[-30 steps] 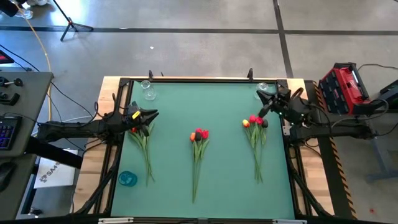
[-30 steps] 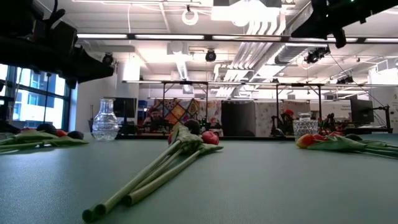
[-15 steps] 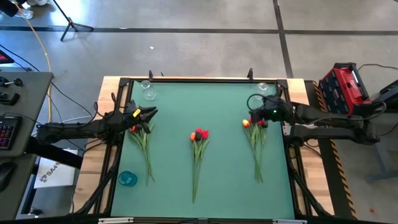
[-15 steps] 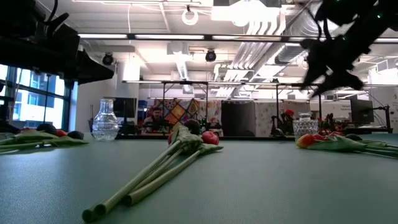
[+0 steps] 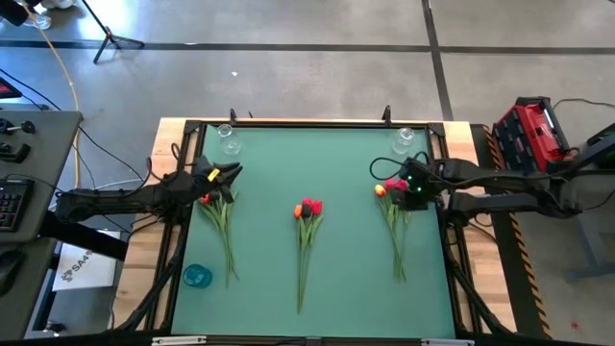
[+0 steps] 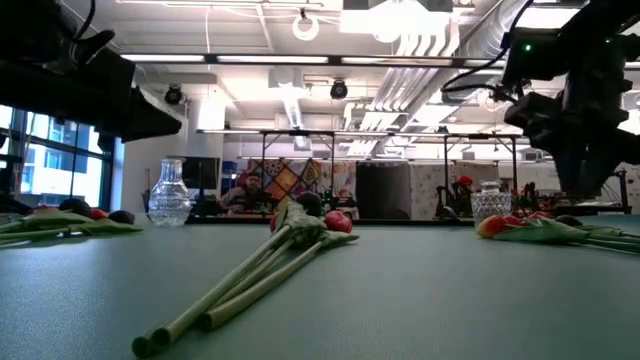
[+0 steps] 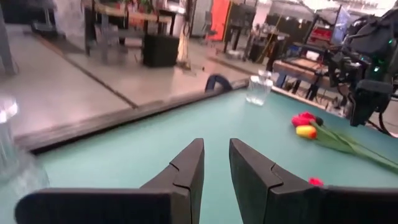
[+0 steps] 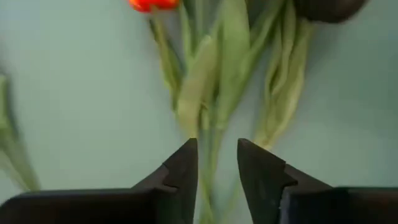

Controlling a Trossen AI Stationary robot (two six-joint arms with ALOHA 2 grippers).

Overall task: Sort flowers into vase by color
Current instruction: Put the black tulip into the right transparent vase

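Right gripper (image 5: 407, 188) poised over the right-hand bunch of flowers (image 5: 395, 219).
Its fingers are seen slightly apart above the green stems, nothing clamped. Left gripper (image 5: 223, 176) is held over the left bunch (image 5: 219, 216), fingers narrowly apart, empty. A middle bunch (image 5: 307, 235) is laid on the worktop (image 5: 346, 154).

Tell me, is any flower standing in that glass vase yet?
No: in the low view the glass vase holds no stems, and the tulips lie flat on the green table.
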